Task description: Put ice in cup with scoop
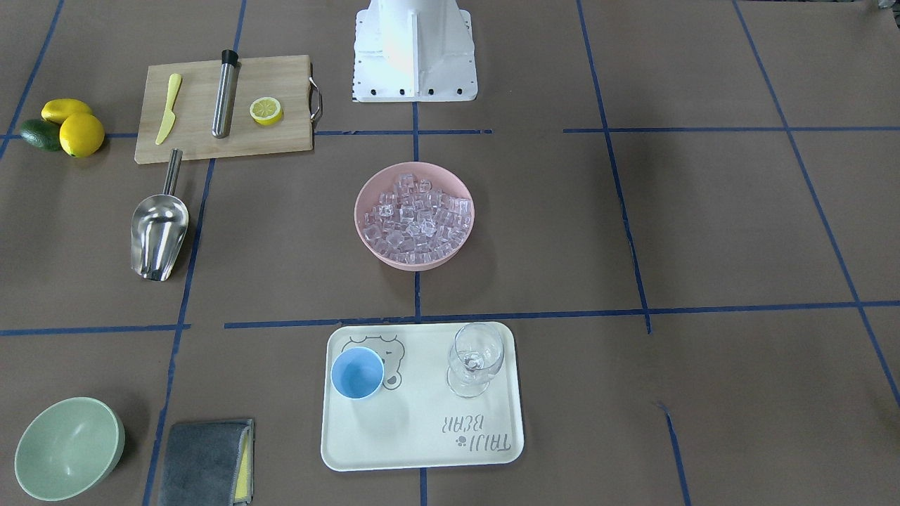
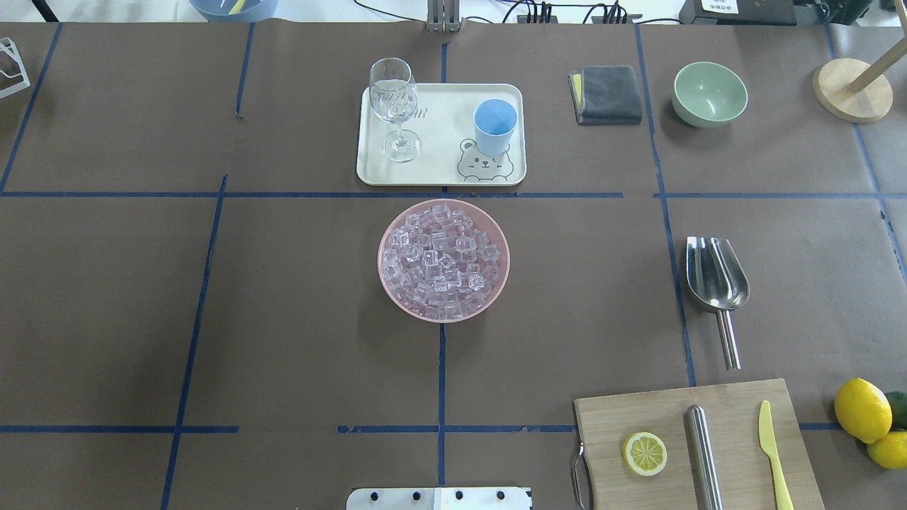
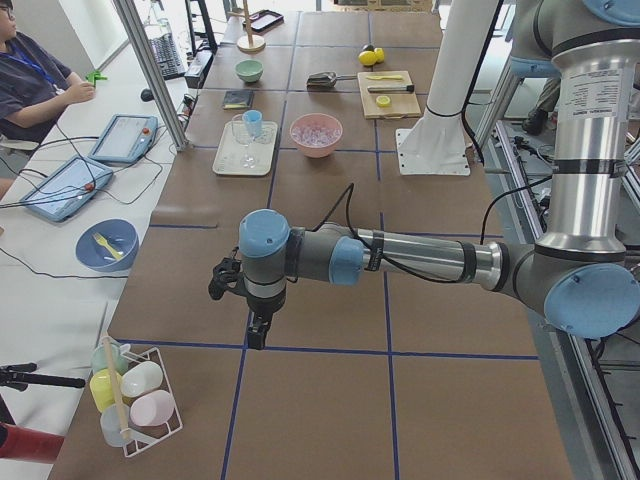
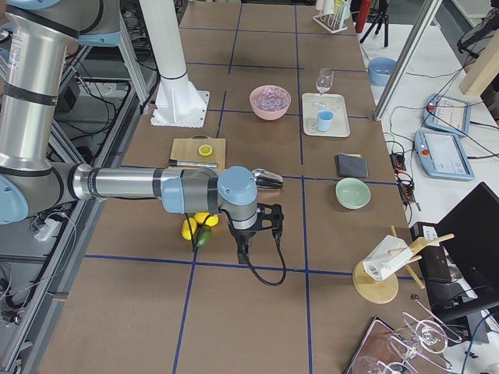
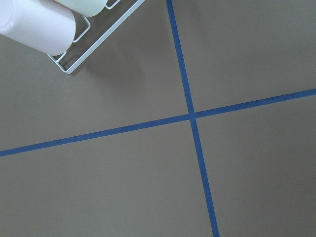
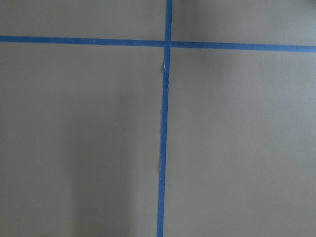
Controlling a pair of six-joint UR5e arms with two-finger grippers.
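**Scoop flat on table; both end effectors hang out at the ends**

Scoop [image 2: 716, 282] lies flat, its long axis running robot-to-operator, handle toward the robot, trough mouth away. It sits inboard of the right end effector [image 4: 242, 253], past the lemons [image 4: 191, 227]. The cutting board [image 2: 698, 439] is near its handle. Ice [image 2: 443, 258] fills the pink bowl [image 2: 381, 263] farther inboard. Cup [image 2: 494, 126] stands upright on the tray [image 2: 432, 142], well apart from the left end effector [image 3: 257, 335]. Finger spread of either: fully open. Table [image 2: 283, 283] is brown with a blue tape grid.
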